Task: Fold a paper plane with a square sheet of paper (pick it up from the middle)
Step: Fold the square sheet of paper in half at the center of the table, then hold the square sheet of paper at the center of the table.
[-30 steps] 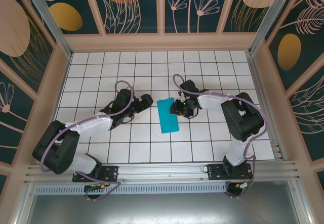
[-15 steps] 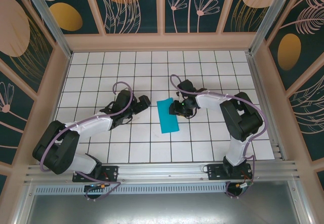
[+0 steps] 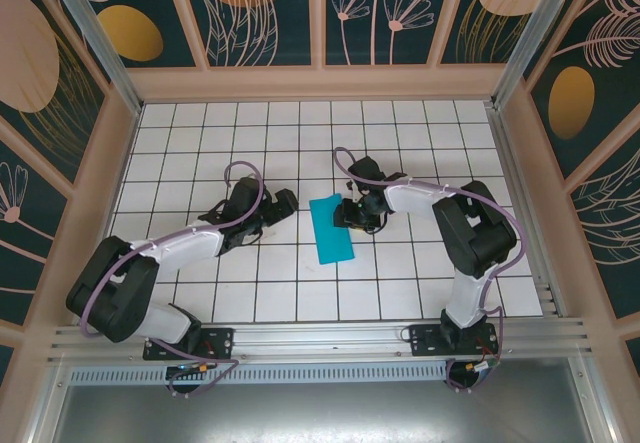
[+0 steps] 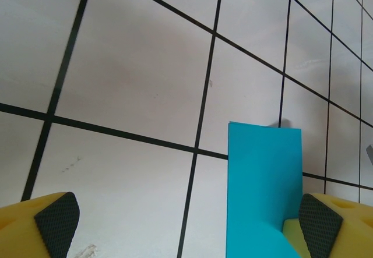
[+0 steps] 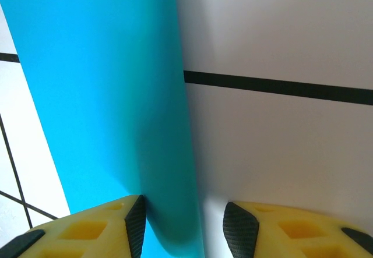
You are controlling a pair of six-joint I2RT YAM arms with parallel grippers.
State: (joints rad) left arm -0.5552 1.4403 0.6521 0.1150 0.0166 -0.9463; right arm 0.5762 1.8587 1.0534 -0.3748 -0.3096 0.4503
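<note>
**Grippers and paper, one moment, view by view**

Top external: one sheet of paper (image 3: pixel 331 228), cyan-blue, lies as a narrow rectangle on the gridded table (image 3: pixel 300 293) near its middle, long side running near-to-far and slightly tilted; two arms, one gripper each. The left gripper (image 3: pixel 284 204) sits low just left of the sheet, with bare tile between them. The right gripper (image 3: pixel 352 213) is at the sheet's right long edge; jaw gap too small to read here.

Left wrist: left gripper (image 4: pixel 189 226) spread wide, nothing between the jaws but table and part of the sheet; two dark pads (image 4: pixel 56 222) counted, one in each lower corner. The sheet (image 4: pixel 265 182) reaches down to just beside the right-hand pad; cannot tell whether it touches.

Right wrist: right gripper (image 5: pixel 187 228) partly spread, two pads (image 5: pixel 240 229) counted; the gap between them is far wider than the paper. The sheet (image 5: pixel 99 95) fills the left of the view; its right edge runs down into the gap, nearer the right-hand pad; not pinched.
</note>
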